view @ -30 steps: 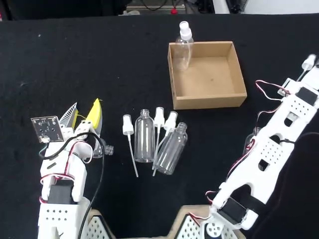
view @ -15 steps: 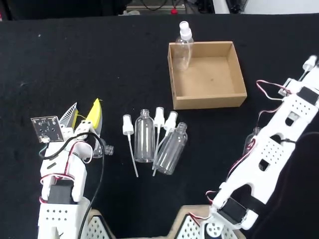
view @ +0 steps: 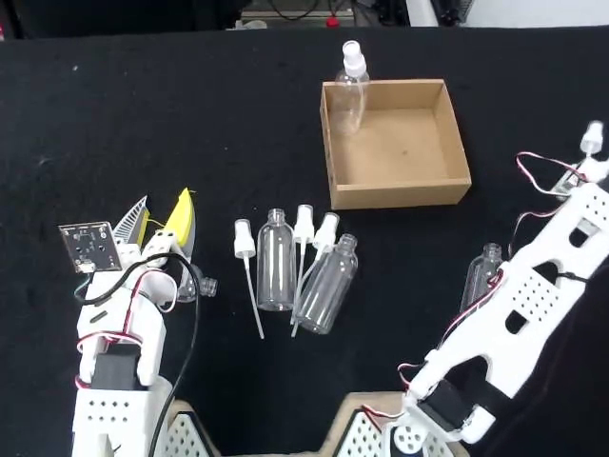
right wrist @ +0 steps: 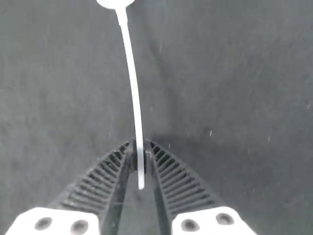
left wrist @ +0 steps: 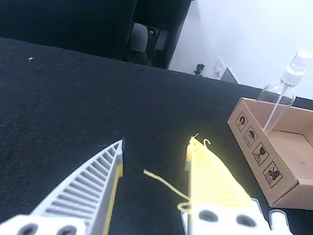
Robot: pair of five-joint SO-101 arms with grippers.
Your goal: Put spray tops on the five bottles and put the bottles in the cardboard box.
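Observation:
A cardboard box [view: 455, 181] stands at the far middle, and one capped bottle [view: 350, 93] stands in its back left corner. Two open bottles [view: 276, 259] [view: 328, 284] lie mid-table among three loose spray tops [view: 245, 249]. Another open bottle [view: 201, 284] lies against the left arm, and one more [view: 481, 276] lies beside the right arm. My right gripper [right wrist: 139, 152] is shut on the thin tube of a spray top [view: 592, 137] at the table's right edge. My left gripper [left wrist: 155, 143] stands open over bare cloth at the left, nothing between its fingers.
Black cloth [view: 143, 114] covers the table. The box's near wall [left wrist: 259, 152] and the capped bottle [left wrist: 282, 88] lie ahead and to the right of the left gripper. Arm bases sit at the front edge. Room furniture stands beyond the far edge.
The right arm has swung to the right with the spray top, uncovering the bottle beside it. The left arm has kept still.

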